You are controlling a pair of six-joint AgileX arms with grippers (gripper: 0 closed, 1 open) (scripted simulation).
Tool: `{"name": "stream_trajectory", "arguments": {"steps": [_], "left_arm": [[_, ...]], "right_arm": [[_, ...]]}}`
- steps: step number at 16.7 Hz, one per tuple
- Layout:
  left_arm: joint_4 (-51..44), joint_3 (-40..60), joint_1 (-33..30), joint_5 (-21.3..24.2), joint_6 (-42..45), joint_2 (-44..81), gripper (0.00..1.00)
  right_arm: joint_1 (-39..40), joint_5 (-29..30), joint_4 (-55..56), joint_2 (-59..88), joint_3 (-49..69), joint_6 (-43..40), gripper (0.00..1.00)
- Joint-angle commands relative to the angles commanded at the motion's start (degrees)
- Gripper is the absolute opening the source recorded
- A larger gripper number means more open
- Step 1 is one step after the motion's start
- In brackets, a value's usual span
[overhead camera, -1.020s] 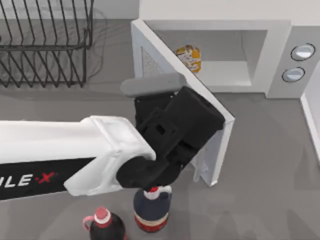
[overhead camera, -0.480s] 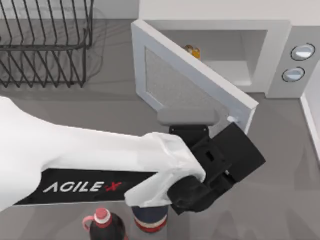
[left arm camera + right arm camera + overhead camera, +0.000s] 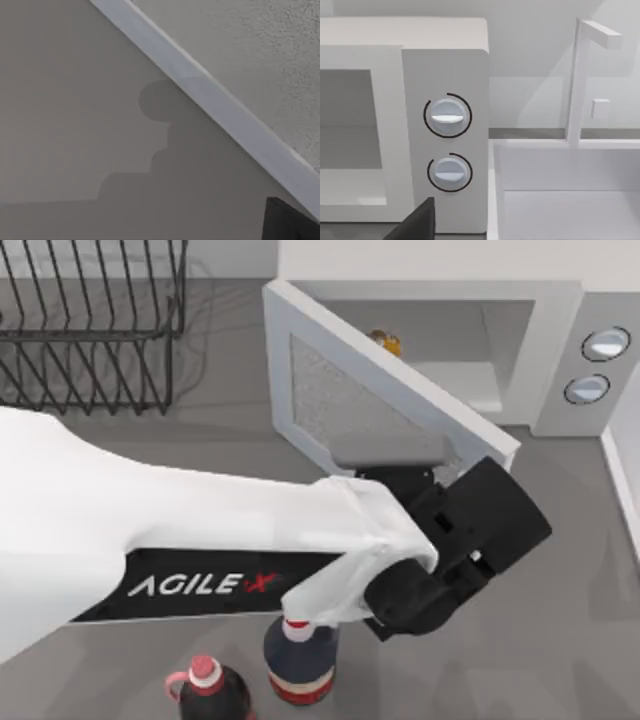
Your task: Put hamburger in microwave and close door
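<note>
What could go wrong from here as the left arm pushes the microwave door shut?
1. The door stands only partly swung in, and the left gripper presses near its free edge; it might slide off the edge and leave the door ajar.
2. The hamburger sits inside the microwave close behind the door, so the door may catch it.
3. The arm passes right above a bottle and could tip it.

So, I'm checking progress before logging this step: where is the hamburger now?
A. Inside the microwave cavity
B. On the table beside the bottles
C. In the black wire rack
A: the hamburger shows just past the half-closed door, inside the microwave.
</note>
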Motion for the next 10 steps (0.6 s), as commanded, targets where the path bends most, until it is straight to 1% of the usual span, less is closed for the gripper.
{"name": "stream_trajectory", "arguments": {"steps": [3,6,10], "left_arm": [[-4.64,7.70,-0.51,1.04,-1.26,5.95,0.00],[-9.08,15.04,-3.28,1.77,-4.14,11.12,0.00],[-12.02,21.72,-7.41,-0.86,-7.31,14.62,0.00]], "right_arm": [[0.00,0.00,0.00,0.00,0.00,0.00,1.00],[0.00,0.00,0.00,0.00,0.00,0.00,1.00],[0.00,0.00,0.00,0.00,0.00,0.00,1.00]]}}
